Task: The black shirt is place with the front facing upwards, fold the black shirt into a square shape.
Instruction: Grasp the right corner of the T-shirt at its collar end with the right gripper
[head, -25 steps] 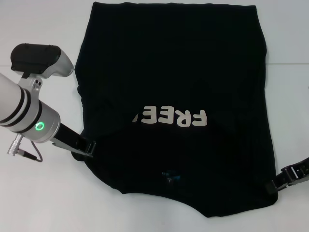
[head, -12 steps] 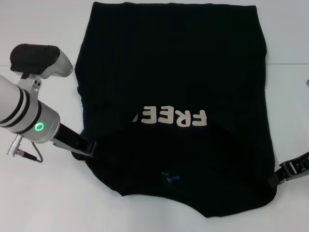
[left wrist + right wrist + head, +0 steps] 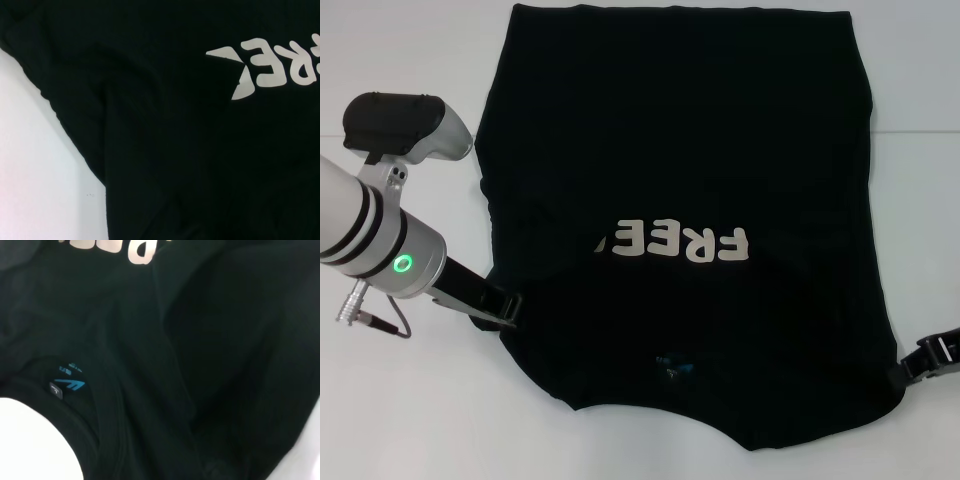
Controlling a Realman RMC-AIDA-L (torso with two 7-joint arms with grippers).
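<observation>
The black shirt [image 3: 690,150] lies flat on the white table, its neck end towards me. Both sides are folded in over the chest. The cream letters [image 3: 675,243] read upside down, and a fold partly covers the last one. The small blue neck label [image 3: 672,363] shows near the front. My left gripper [image 3: 510,305] is at the shirt's left edge, touching the cloth. My right gripper [image 3: 902,374] is at the shirt's front right corner. The left wrist view shows the shirt [image 3: 175,150] and letters [image 3: 270,65]. The right wrist view shows the folds [image 3: 210,340] and label [image 3: 67,382].
The white table [image 3: 400,400] surrounds the shirt on all sides. My left arm's silver wrist with a green light [image 3: 400,263] hangs over the table to the left of the shirt. A thin seam line [image 3: 920,132] crosses the table at the far right.
My right gripper has shifted a little to the right and towards the picture's edge. The shirt's front right corner has moved slightly right with it. The left arm has not moved.
</observation>
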